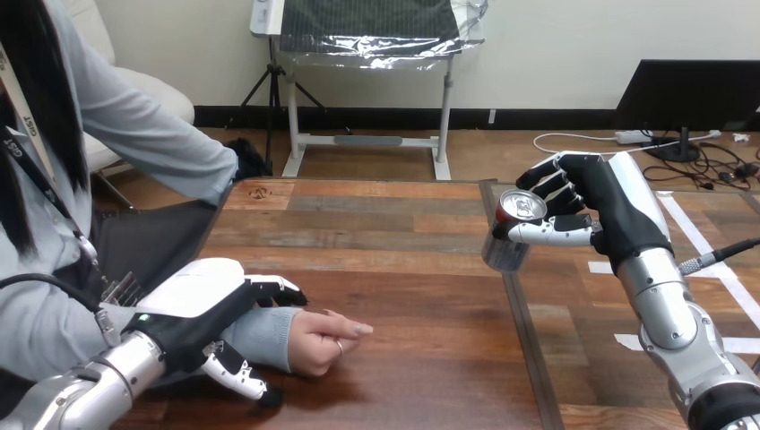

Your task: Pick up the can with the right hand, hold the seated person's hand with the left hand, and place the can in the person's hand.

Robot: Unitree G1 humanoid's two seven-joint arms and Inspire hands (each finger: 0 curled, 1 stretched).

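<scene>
A silver can [513, 235] with a red rim is held above the table at the right, and my right hand [599, 208] is shut on it, fingers and thumb curled round its side. The can tilts a little toward the right. At the lower left my left hand [208, 305] lies over the person's wrist, fingers above and thumb below, curled round the grey sleeve. The person's hand [324, 340] sticks out past my left hand, resting loosely closed on the wooden table [403, 269], thumb side up. The can is well apart from the person's hand, up and to the right.
A dark seam [520, 305] runs down the table beneath the can. White tape strips [708, 242] mark the table at the far right. The person's torso and arm take up the left edge.
</scene>
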